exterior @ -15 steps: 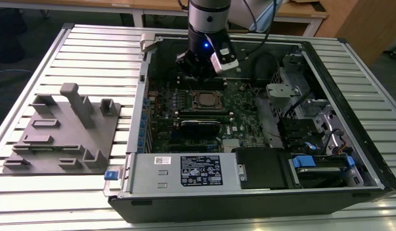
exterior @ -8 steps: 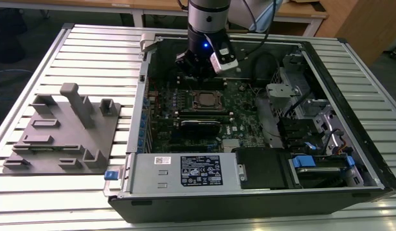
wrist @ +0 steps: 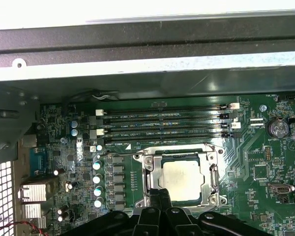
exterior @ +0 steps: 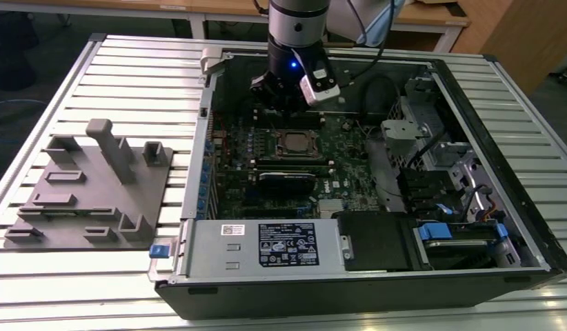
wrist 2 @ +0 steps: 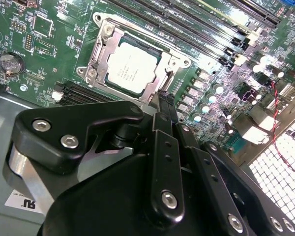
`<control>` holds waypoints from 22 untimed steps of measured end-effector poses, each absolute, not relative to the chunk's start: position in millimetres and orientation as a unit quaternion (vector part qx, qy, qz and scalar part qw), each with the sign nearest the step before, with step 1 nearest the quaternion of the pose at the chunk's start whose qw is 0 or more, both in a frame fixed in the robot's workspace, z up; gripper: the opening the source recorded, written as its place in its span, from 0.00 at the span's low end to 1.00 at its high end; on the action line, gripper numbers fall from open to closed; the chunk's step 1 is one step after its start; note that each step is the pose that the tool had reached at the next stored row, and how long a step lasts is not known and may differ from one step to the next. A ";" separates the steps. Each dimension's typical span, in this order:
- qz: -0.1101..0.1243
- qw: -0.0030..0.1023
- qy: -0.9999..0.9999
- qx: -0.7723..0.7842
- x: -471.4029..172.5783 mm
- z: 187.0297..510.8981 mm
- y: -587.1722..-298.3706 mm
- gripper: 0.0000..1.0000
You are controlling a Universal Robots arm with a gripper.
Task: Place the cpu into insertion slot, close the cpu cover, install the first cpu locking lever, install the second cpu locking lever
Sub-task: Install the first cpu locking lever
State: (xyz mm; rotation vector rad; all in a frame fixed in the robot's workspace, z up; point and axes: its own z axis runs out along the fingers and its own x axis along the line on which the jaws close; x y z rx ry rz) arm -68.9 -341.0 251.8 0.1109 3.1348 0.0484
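Pincer (wrist 2: 163, 101) closed and empty, I am hovering at twelve o'clock of the insertion slot (exterior: 297, 143) in the exterior view. The cpu (wrist 2: 132, 69) is sitting inside, cpu cover (wrist 2: 102, 46) lying flat. Locking, I judge, is in hand, needing a steady press.

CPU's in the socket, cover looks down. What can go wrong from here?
1. The gripper, jaws shut, sits at the edge of the cpu cover; a slip inward might scrape the cpu.
2. A sideways slip might knock the capacitors beside the cover.
3. Whether the cover is locked down is unclear; it might lift.
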 end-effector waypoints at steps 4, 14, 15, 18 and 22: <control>0.015 0.002 0.999 0.035 -69.0 251.9 -341.0 0.11; 0.043 0.001 0.998 0.035 -69.0 251.8 -342.6 0.11; 0.047 0.001 0.998 0.035 -69.0 251.8 -342.8 0.11; 0.051 0.001 0.998 0.036 -69.7 251.8 -343.2 0.11; 0.052 0.001 0.998 0.035 -75.3 251.9 -343.9 0.11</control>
